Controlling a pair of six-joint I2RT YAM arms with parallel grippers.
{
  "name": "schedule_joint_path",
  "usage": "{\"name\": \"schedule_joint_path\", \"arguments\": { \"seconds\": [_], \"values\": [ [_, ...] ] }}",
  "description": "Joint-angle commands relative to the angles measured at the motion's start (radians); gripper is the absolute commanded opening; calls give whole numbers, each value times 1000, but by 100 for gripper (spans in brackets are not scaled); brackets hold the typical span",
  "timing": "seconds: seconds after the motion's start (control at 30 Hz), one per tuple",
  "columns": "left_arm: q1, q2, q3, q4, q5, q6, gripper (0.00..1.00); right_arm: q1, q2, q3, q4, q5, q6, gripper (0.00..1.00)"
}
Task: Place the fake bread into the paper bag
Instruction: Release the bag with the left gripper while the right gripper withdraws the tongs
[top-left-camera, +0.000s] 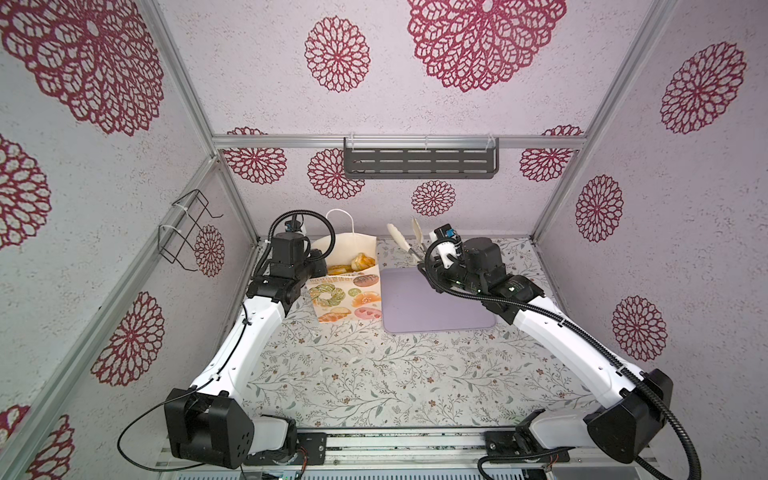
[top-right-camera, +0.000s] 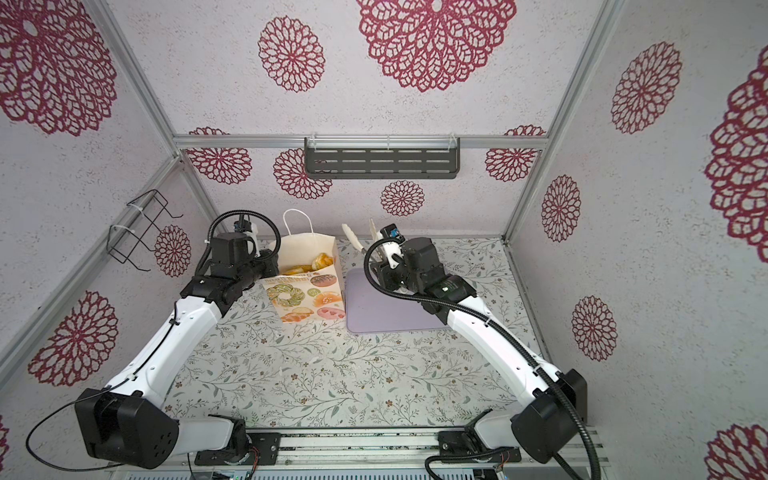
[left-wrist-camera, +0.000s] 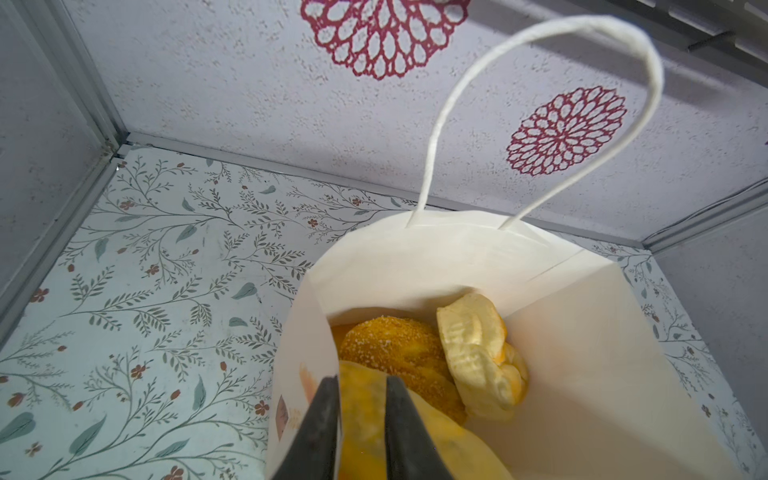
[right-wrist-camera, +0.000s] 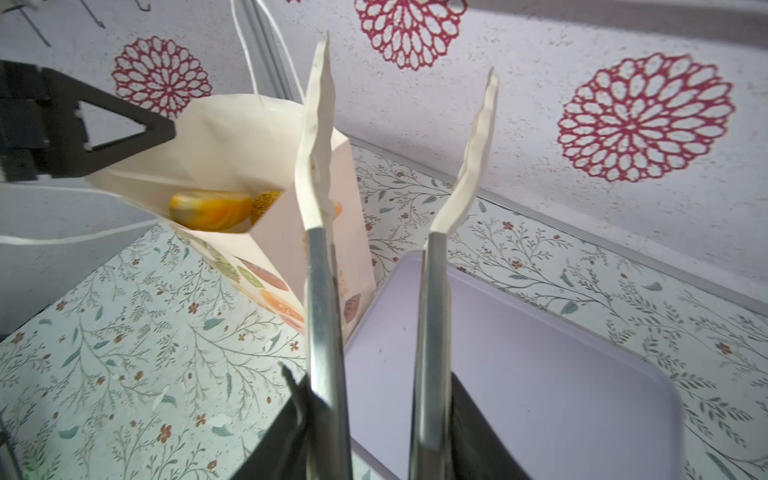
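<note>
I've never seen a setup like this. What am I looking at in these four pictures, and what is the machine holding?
It is a two-armed robot working at a leaf-patterned table. Two pictures look down on the whole scene from above. The other two come from a camera on each wrist. On the table are a standing paper bag and, beside it, a flat lilac tray with nothing on it. The fake bread lies inside the bag. The left gripper sits at the bag's rim, jaws apart, with no clear grip on anything. The right gripper is shut on tongs, whose tips are apart and empty.
</note>
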Motion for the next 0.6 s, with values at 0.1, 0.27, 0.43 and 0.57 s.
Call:
{"name": "schedule_joint_path", "arguments": {
  "seconds": [0.1,0.27,0.43,0.57],
  "values": [
    [-11,9,36,31,-71,-2,42,-62,-60,-10,101,-14,-25,46],
    [-11,11,56,11,-113,-12,52,-89,-49,-12,109,-22,-44,46],
    [-9,14,66,6,-122,-31,68,-117,-42,-21,125,-28,-52,46],
    [-8,13,83,-7,-124,-32,80,-137,-44,-33,135,-27,-52,46]
  ]
}}
